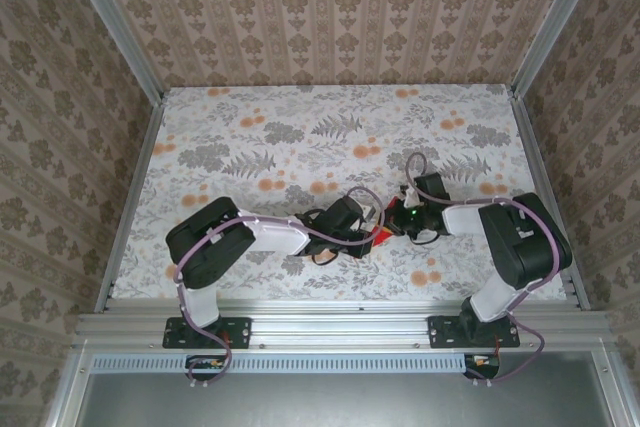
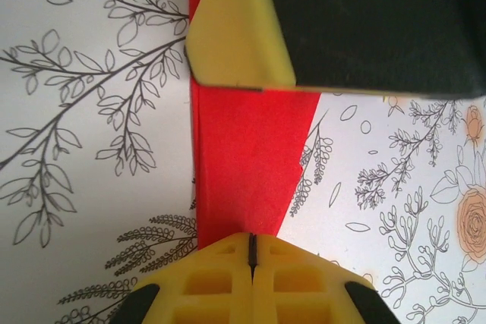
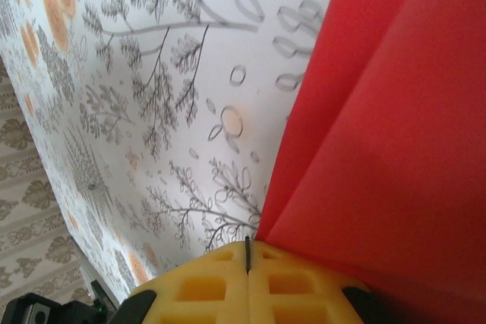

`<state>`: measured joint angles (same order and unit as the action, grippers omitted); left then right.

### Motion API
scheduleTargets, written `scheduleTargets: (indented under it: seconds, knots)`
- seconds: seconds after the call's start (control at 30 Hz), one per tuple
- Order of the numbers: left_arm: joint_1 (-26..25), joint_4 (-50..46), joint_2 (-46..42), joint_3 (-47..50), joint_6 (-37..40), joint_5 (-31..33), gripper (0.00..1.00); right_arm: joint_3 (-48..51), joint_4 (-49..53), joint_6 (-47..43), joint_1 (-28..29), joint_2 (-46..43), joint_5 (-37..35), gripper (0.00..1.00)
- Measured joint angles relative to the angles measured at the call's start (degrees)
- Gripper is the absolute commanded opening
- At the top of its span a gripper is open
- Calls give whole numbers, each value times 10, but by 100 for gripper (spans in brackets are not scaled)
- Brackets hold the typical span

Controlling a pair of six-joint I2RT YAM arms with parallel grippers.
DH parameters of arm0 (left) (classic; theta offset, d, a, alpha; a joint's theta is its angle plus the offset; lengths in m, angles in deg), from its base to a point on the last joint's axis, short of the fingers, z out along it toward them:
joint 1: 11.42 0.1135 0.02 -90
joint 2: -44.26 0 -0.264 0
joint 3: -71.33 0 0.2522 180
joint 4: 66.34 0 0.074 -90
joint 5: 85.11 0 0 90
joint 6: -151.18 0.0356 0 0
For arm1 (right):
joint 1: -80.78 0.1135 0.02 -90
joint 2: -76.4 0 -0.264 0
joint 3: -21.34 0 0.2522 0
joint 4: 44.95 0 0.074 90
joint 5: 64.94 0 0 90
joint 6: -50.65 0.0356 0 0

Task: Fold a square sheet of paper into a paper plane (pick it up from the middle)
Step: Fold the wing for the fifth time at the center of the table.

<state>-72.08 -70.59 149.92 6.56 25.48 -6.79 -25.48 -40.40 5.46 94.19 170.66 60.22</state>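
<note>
Left fingers (image 2: 205, 282) and right fingers (image 3: 201, 286), each pressed together, touch the red paper (image 2: 243, 165).

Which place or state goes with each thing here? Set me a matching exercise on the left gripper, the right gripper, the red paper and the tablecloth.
Things:
1. left gripper
2. right gripper
3. red paper
4. tablecloth

Places and states:
A. printed with grey leaves and orange flowers
B. shut on the paper, reaching in from the right of the overhead view
C. creased, held between both grippers
D. shut on the paper, reaching in from the left of the overhead view

Pairs: 1-D, 2-B, 3-C, 4-A
</note>
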Motion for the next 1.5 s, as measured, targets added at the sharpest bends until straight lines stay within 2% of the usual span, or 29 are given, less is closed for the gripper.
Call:
scheduleTargets:
  seconds: [0.83, 1.5]
  knots:
    - [7, 31, -16, 33, 8, 9, 0, -96, 84, -9, -71, 59, 16, 8]
    - [26, 40, -56, 87, 10, -10, 0, -135, 92, 31, -88, 93, 30, 10]
